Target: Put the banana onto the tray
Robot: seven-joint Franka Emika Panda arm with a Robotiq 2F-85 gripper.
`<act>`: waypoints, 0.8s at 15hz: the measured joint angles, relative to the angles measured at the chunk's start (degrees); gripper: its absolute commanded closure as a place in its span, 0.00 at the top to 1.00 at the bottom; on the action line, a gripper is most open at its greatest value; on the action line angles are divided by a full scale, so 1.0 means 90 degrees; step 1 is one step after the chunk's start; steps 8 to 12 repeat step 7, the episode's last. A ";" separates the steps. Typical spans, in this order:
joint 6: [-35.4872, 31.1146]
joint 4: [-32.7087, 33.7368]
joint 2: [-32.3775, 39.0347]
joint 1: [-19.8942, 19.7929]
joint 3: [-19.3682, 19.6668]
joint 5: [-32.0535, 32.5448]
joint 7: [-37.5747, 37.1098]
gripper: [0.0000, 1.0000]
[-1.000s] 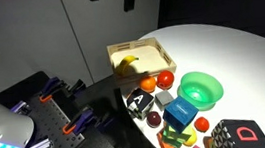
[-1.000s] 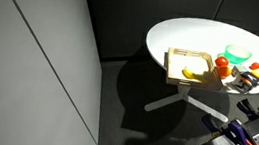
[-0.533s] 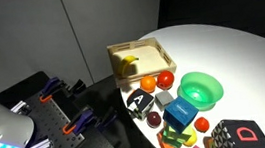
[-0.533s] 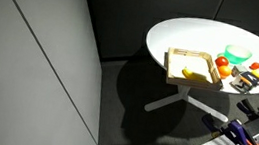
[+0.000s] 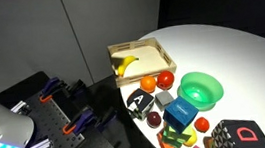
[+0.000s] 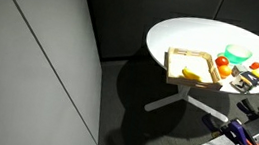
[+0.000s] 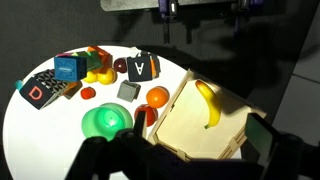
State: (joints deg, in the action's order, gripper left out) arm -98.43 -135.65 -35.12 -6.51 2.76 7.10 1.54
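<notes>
The yellow banana (image 5: pixel 124 62) lies inside the light wooden tray (image 5: pixel 148 54), along its rim at the table's edge. It shows in both exterior views (image 6: pixel 193 75) and in the wrist view (image 7: pixel 207 102). The tray (image 7: pixel 185 128) is otherwise bare and also shows in an exterior view (image 6: pixel 186 60). My gripper (image 7: pixel 175 158) hangs high above the tray. Its dark fingers are spread wide at the bottom of the wrist view, with nothing between them. The gripper is out of both exterior views.
A green bowl (image 5: pixel 200 88) stands beside the tray, with an orange fruit (image 5: pixel 149 83) and a red fruit (image 5: pixel 164 78) between them. Several coloured toy blocks (image 5: pixel 181 113) lie near the white round table's (image 5: pixel 220 44) front edge. The tray sits close to the table's edge.
Two dark parts at the top edge of an exterior view, seen one second ago, have left the frame. The banana and tray have not moved.
</notes>
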 measured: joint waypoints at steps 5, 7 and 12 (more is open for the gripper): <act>0.0000 -0.0017 -0.0068 0.0121 -0.0031 -0.0047 -0.0079 1.00; 0.0000 -0.0020 -0.0058 0.0120 -0.0022 -0.0047 -0.0079 1.00; 0.0000 -0.0020 -0.0058 0.0120 -0.0022 -0.0047 -0.0079 1.00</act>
